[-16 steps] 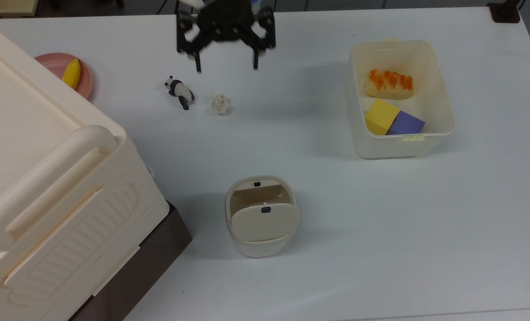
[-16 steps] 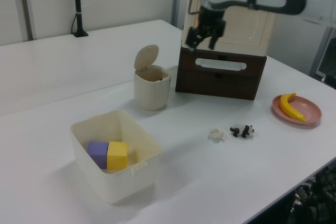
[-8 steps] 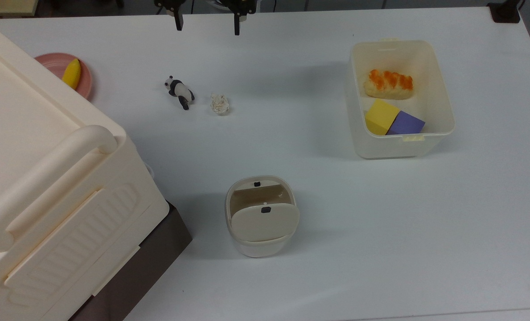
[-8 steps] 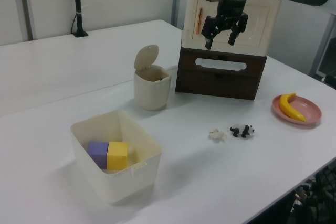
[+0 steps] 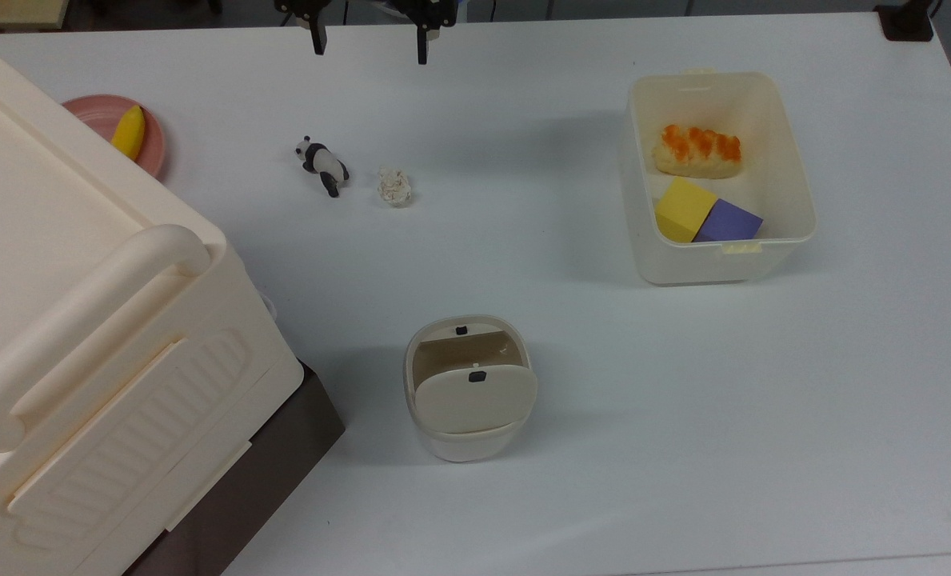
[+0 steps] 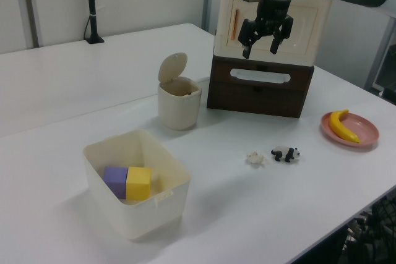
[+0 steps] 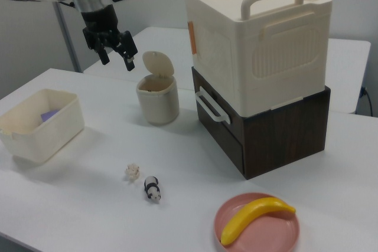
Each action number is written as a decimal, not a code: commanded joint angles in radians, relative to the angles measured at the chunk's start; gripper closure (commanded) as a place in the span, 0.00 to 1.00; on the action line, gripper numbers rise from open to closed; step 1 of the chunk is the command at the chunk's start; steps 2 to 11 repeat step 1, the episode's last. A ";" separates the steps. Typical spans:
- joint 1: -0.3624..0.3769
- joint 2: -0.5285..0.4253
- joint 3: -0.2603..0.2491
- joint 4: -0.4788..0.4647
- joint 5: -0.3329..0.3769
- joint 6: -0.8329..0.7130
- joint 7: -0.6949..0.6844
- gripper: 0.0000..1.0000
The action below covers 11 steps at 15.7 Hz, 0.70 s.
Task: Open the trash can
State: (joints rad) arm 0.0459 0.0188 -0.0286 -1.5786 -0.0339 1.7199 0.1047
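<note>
One trash can (image 5: 469,390) stood near the middle of the table (image 5: 763,400), just beside the big cream box (image 5: 83,320) on its dark drawer unit (image 6: 258,88). Its lid (image 6: 172,67) was already tipped up on the hinge, standing nearly upright in the left view, with the mouth showing hollow below it. I judged the job done, or as good as done.

My claw (image 6: 262,37) hung high above the table, well apart from the can, its two fingers spread wide and holding nothing. In the top view it sat at the upper edge, beyond the toy panda (image 5: 321,163) and the crumpled scrap (image 5: 394,186).

From the look of it, the can was thin, light plastic and smooth, so I reckoned a hard sideways push would slide or tip it. The small black button (image 5: 461,330) on the rim was where I would press, straight down, since the lid seemed to spring by itself.
</note>
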 commanded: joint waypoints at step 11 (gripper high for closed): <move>0.026 -0.033 -0.024 -0.031 0.019 -0.006 0.015 0.00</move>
